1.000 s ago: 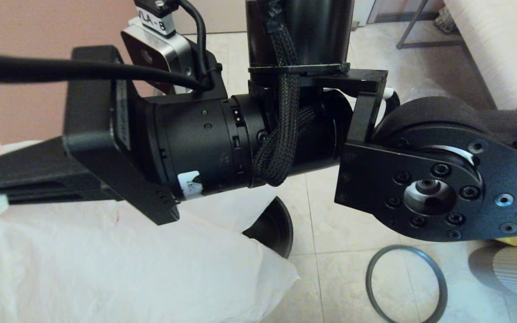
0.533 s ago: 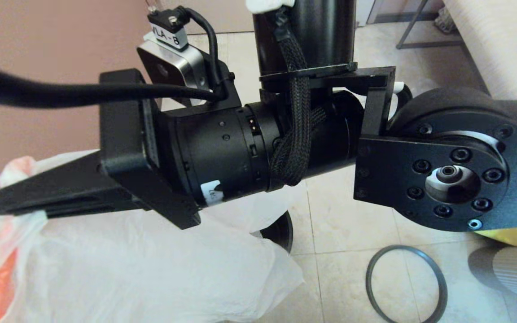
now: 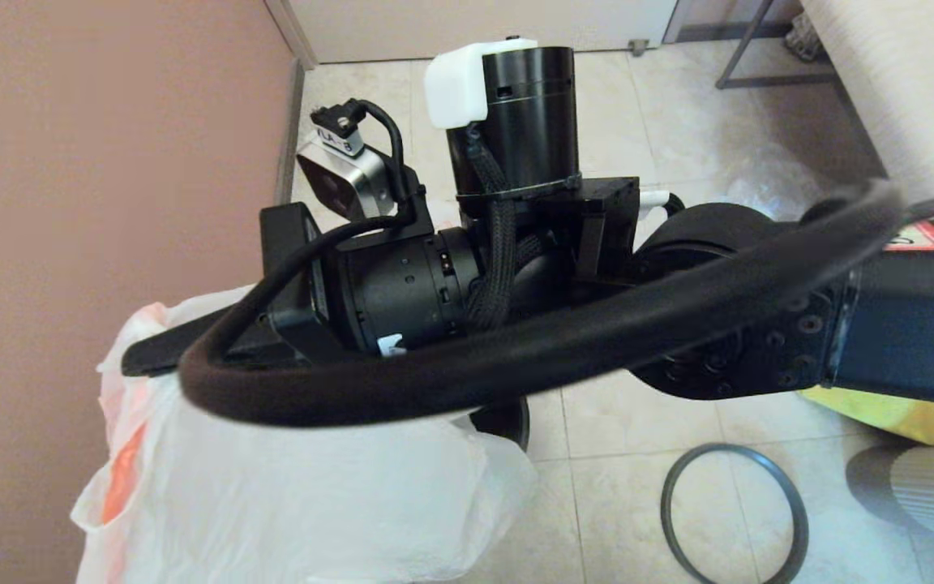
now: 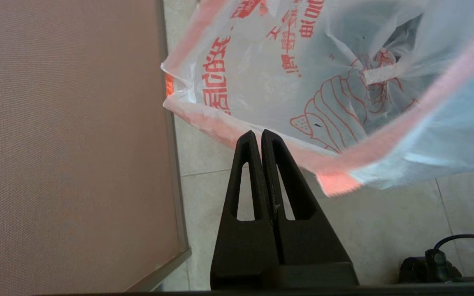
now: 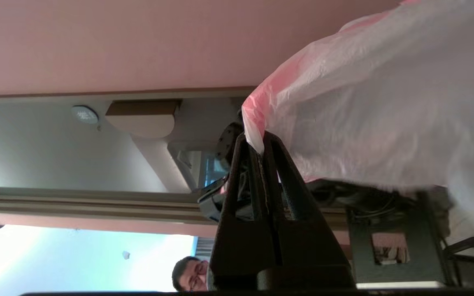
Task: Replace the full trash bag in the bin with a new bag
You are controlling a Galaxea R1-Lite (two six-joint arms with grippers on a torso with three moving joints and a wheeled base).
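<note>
Head view: my right gripper (image 3: 139, 357) is pinching the new bag (image 3: 297, 495) by its hem at nine o'clock; my left gripper (image 4: 257, 135) is pinching its pink edge too. The bin (image 3: 507, 422) is peeking out behind.

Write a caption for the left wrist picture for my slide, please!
The left tool, shut on the pink-edged new bag, holds its mouth open, with the bag's own red-printed inside seen through it.
</note>
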